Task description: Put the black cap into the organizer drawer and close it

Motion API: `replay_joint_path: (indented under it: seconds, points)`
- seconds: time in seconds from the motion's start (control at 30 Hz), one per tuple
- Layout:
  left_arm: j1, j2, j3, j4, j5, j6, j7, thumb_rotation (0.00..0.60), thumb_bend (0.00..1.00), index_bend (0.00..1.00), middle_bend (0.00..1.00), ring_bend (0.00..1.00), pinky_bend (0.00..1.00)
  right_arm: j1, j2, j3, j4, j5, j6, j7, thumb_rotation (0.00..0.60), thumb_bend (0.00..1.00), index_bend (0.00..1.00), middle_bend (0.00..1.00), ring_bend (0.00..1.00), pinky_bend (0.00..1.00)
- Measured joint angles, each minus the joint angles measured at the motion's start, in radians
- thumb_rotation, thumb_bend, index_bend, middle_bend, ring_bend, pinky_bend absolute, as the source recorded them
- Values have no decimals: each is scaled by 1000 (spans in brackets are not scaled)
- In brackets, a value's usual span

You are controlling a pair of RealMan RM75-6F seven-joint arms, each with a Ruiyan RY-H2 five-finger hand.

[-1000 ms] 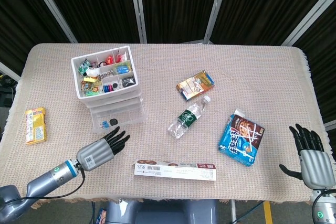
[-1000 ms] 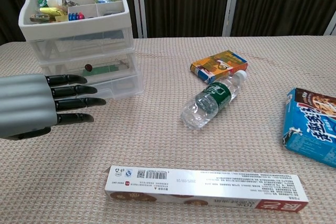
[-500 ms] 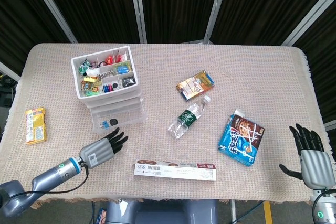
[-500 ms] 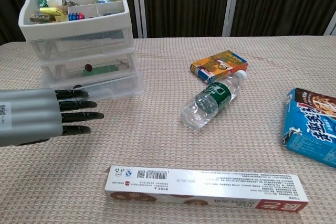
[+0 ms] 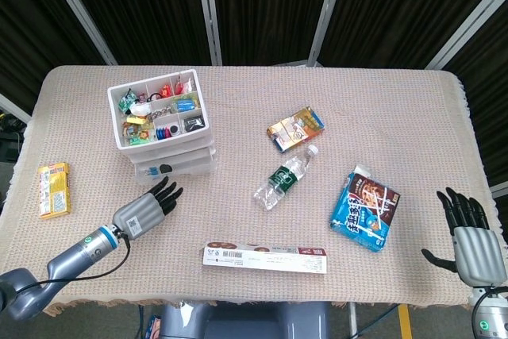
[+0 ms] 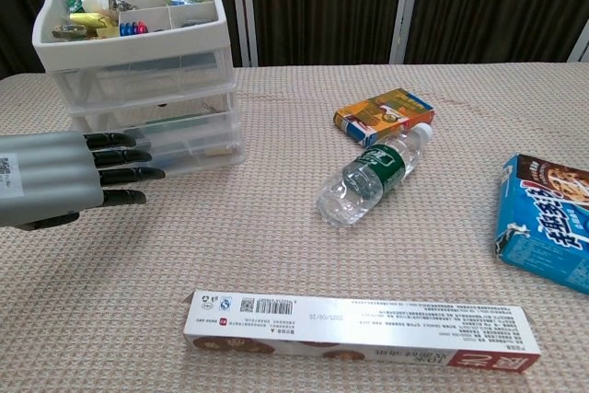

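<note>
The left hand [image 5: 145, 211] lies flat and holds nothing, fingers pointing at the bottom drawer [image 5: 176, 166] just ahead. The black cap [image 5: 164, 167] seems inside it. The drawer looks almost shut.

Left hand [image 5: 141, 213] flat, fingers [image 6: 120, 156] extended; right hand [image 5: 474, 237] open, idle

A desk [image 5: 397, 101] covered with a beige woven cloth [image 6: 304, 255] fills most of both views. Behind its far edge hang dark, near-black curtains [image 5: 262, 5] divided by pale grey vertical and slanted frame bars [image 5: 327, 9]. Even, soft light falls on the cloth. Below the near edge, a strip of grey floor [image 5: 373, 319] shows.
</note>
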Motion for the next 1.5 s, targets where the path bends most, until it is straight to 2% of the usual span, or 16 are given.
replay_joint_path:
  seconds: [0.5,1.03,1.27,1.5]
  points:
    - [8,-34,-47,102,-116,-13,-26,600,500,160,16,0,75,0,1,-1,-3,1,-2,1,600,7,53,0,0,0]
    - [26,-27,-42,153,-161,-1,-42,600,501,156,16,0,76,-1,0,-1,-6,1,0,-3,600,7,53,0,0,0]
    - [41,-17,-37,120,-155,40,-78,600,501,155,16,0,77,-1,1,-2,-7,2,-2,-4,600,8,53,0,0,0]
    - [88,18,-27,30,-114,166,-156,600,497,149,6,0,79,-2,2,-1,-6,2,0,-3,600,6,54,0,0,0]
